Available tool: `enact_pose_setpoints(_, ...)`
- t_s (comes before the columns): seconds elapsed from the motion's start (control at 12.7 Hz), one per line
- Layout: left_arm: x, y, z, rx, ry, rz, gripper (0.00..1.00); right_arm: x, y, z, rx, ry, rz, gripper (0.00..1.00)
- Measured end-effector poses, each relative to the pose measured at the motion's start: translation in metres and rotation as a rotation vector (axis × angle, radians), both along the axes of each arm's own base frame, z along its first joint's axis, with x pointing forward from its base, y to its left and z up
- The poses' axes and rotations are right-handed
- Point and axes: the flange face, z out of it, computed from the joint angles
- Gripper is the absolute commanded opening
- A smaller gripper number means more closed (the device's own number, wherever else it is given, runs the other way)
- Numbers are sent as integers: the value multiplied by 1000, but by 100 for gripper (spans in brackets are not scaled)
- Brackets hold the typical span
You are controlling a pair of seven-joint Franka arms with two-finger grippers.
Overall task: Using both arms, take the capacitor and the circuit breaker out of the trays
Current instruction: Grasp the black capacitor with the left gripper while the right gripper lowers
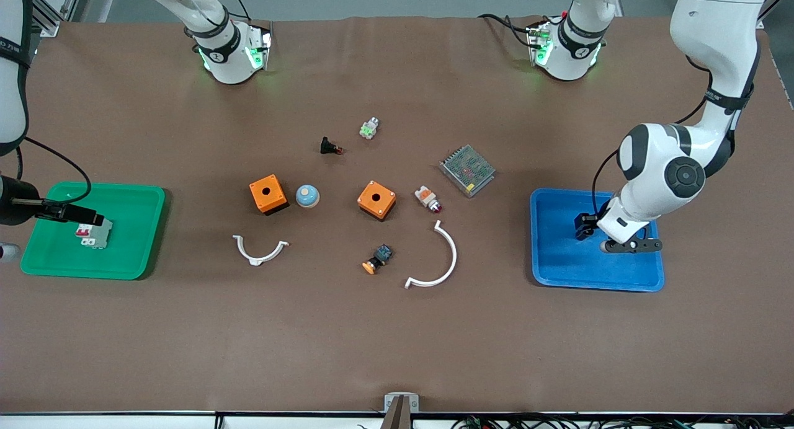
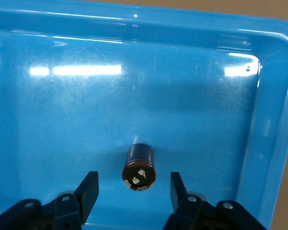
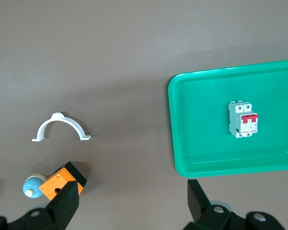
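The capacitor (image 2: 139, 168), a stubby black cylinder, stands on its end in the blue tray (image 2: 278, 143). My left gripper (image 2: 133, 176) is open low in that tray (image 1: 595, 274), one finger on each side of the capacitor and not touching it. In the front view the left gripper (image 1: 584, 225) hides the capacitor. The breaker (image 1: 93, 235), a light-grey block with red levers, lies in the green tray (image 1: 37, 271). My right gripper (image 1: 93, 218) is open and empty, up over that tray's rim. The right wrist view shows the breaker (image 3: 243, 120), the green tray (image 3: 175, 143) and the gripper (image 3: 133, 188).
Mid-table lie two orange boxes (image 1: 268, 194) (image 1: 376, 199), a blue-white dome (image 1: 307, 196), two white curved clips (image 1: 260, 250) (image 1: 437, 261), a metal mesh unit (image 1: 467, 170), a black red-tipped part (image 1: 330, 147), a white-orange part (image 1: 428, 199) and an orange-capped button (image 1: 377, 260).
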Motion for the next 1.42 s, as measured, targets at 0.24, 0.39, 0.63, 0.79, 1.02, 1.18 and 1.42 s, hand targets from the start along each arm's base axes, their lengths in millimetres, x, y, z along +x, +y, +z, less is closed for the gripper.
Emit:
enact_pose_setpoints(0.24, -1, -1, -6, -1, 6, -1, 62, 0, -12, 0, -3, -10, -19, 100)
enact_pose_setpoints(0.39, 0, -1, -9, -3, 3, -1, 60, -2, -38, 2, -25, -39, -49, 100)
enact_pose_setpoints(0.63, -1, -1, -15, -4, 4, -1, 55, -5, -83, -3, -99, -54, 16, 100)
enact_pose_setpoints(0.79, -1, -2, -18, -5, 7, -1, 50, -13, -115, -12, -99, -43, 48, 100)
enact_pose_setpoints(1.02, -1, -2, -21, -6, 10, -1, 33, -25, -171, -36, -90, -31, 78, 100)
enact_pose_setpoints(1.18, -1, -2, -21, -6, 9, -2, 16, -24, -187, -57, -92, -31, 73, 100)
enact_pose_setpoints(1.42, 1, -3, -19, -7, 2, -2, 6, -22, -193, -100, -87, -15, 69, 100)
